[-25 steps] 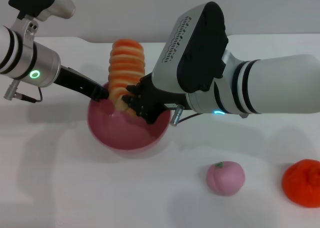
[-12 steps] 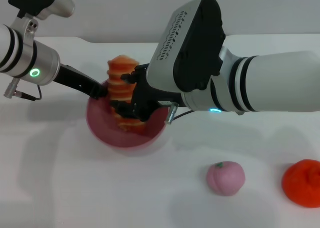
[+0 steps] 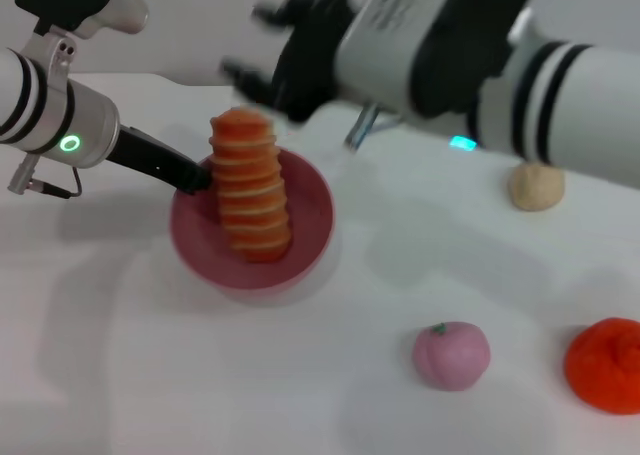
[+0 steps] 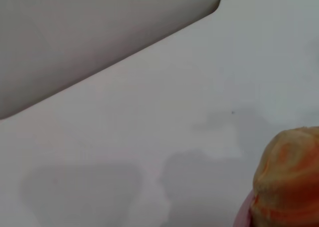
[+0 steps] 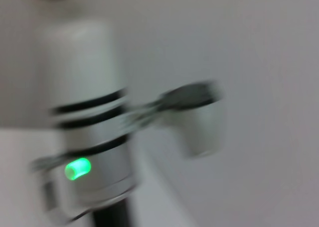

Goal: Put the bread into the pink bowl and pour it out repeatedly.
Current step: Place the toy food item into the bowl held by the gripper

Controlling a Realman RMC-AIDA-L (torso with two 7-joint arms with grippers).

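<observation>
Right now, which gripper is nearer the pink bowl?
Left. The left gripper is at the pink bowl's rim beside the bread; the right gripper is open, above and behind it.

Orange-striped bread [image 3: 250, 190], pink bowl [image 3: 310, 225]

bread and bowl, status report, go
Right gripper open, empty, lifted behind the pink bowl. Left gripper at the bowl's left rim, grip hidden. Bread lying lengthwise in the bowl. Nothing in the way.

Bright, soft shadows, motion blur (arm)
</observation>
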